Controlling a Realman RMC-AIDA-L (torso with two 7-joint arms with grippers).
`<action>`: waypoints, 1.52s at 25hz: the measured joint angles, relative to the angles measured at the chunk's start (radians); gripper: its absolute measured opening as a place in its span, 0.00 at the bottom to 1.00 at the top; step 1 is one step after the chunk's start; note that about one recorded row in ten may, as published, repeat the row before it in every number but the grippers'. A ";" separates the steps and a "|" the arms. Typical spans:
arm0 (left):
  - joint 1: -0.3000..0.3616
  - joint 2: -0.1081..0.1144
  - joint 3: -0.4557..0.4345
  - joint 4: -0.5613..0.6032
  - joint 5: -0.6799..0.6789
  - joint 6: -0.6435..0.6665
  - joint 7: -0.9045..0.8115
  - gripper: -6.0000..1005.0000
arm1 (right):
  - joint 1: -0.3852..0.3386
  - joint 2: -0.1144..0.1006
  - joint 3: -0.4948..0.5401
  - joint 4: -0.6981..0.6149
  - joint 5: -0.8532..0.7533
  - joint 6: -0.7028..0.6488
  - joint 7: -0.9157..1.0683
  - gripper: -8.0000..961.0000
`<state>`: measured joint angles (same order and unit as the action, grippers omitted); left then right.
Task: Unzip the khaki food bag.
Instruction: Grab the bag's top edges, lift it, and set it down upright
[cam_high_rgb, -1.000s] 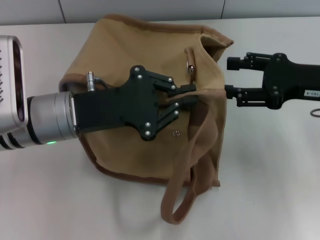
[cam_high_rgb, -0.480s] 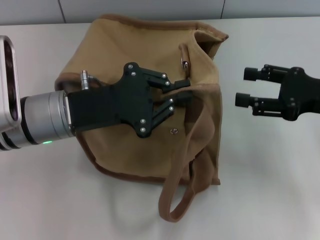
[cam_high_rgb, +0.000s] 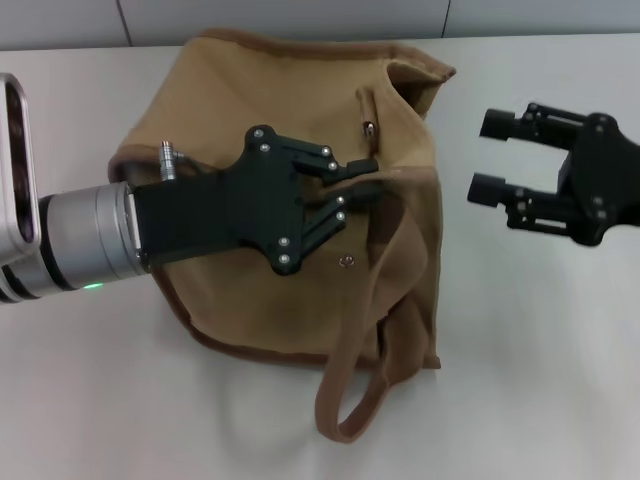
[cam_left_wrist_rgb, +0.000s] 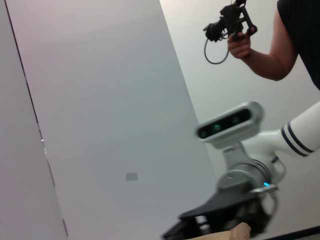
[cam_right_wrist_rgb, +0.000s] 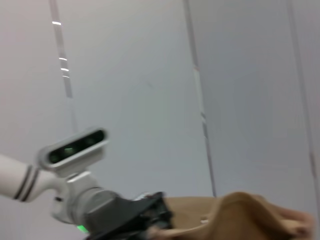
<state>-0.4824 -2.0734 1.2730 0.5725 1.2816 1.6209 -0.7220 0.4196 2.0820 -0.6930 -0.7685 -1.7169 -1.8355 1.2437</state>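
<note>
The khaki food bag (cam_high_rgb: 240, 110) lies slumped on the white table, one webbing handle (cam_high_rgb: 345, 405) looping toward the near edge. A silver zipper pull (cam_high_rgb: 369, 128) shows near its top right corner, and a snap (cam_high_rgb: 347, 263) on its front. My left gripper (cam_high_rgb: 365, 182) rests across the bag, its fingers shut on the fabric along the top edge. To the right of the bag my right gripper (cam_high_rgb: 492, 155) stands open and apart from it, holding nothing. The right wrist view shows the bag (cam_right_wrist_rgb: 240, 215) low down beside the left arm (cam_right_wrist_rgb: 95, 207).
The table (cam_high_rgb: 540, 350) stretches pale around the bag, with a wall line along the back. In the left wrist view the right arm (cam_left_wrist_rgb: 245, 180) shows, and a person's hand (cam_left_wrist_rgb: 240, 45) holds a black device high up behind it.
My right gripper has drawn back to the right, away from the bag's corner. The left gripper and the bag have shifted slightly left.
</note>
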 joint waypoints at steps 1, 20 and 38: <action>0.002 0.001 -0.003 0.000 -0.007 -0.001 0.000 0.09 | -0.002 0.000 0.001 0.052 0.007 -0.017 -0.085 0.79; 0.008 0.000 -0.008 0.000 -0.013 0.005 0.001 0.09 | 0.030 0.001 -0.008 0.196 0.020 0.073 -0.331 0.51; 0.012 -0.002 -0.003 -0.002 -0.013 0.019 0.001 0.09 | 0.059 0.001 -0.010 0.240 0.013 0.104 -0.368 0.38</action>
<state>-0.4705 -2.0755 1.2701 0.5705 1.2687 1.6398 -0.7209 0.4788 2.0831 -0.7026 -0.5287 -1.7038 -1.7316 0.8759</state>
